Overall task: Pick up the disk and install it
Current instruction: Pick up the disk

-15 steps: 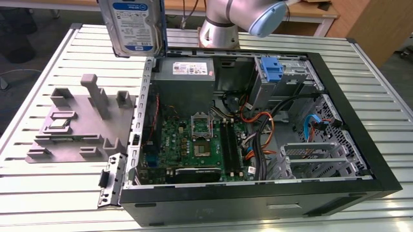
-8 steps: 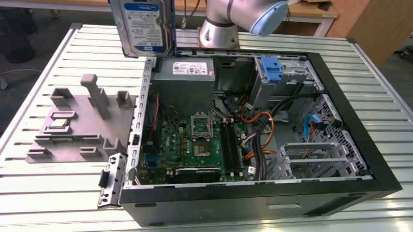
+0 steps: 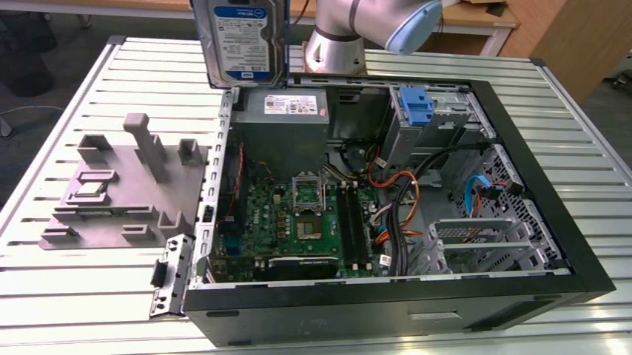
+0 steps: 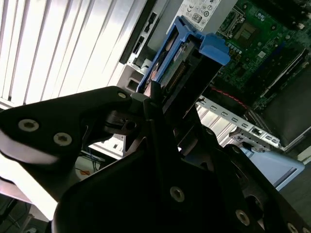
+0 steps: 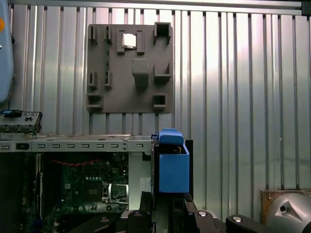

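**Jaws clamped on the disk (image 3: 242, 38)**

My gripper (image 4: 165, 104) pinches the disk from both sides. It hangs upright in the air, label showing in the exterior view, above the back edge of the open computer case (image 3: 567, 222) on the slatted table (image 3: 69, 296).

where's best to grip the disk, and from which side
The disk: pinch its two broad flat faces, coming from the end with the blue tab. It is thin and flat, and the end effector clamps it that way.
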### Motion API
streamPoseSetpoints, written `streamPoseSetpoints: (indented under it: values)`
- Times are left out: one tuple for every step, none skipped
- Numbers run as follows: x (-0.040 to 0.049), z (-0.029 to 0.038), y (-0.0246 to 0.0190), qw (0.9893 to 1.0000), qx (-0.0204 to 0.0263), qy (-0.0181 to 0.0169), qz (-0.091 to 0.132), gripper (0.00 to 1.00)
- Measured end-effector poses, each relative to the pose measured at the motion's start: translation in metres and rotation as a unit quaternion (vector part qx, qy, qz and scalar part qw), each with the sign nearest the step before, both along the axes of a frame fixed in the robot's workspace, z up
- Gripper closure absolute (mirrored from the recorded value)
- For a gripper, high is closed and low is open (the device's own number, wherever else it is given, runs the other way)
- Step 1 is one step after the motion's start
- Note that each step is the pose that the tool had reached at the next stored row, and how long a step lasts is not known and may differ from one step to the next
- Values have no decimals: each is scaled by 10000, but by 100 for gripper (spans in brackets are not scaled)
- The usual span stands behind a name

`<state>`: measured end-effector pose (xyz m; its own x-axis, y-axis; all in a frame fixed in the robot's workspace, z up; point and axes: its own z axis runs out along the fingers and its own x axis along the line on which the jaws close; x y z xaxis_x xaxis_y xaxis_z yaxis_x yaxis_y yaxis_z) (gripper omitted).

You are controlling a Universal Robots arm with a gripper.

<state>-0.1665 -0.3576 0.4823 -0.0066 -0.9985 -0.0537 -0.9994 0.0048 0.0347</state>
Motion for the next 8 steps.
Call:
streamPoseSetpoints:
  values:
    - [33, -1, 0, 10000, 0, 0, 0, 65]
    - [68, -1, 0, 10000, 0, 0, 0, 65]
    - [104, -1, 0, 10000, 0, 0, 0, 65]
    - [142, -1, 0, 10000, 0, 0, 1, 65]
    - [181, -1, 0, 10000, 0, 0, 0, 65]
    - [222, -2, 0, 10000, 0, 0, -1, 65]
    - [261, -2, 0, 10000, 0, 0, 0, 65]
    - [300, -3, 0, 10000, 0, 0, 1, 65]
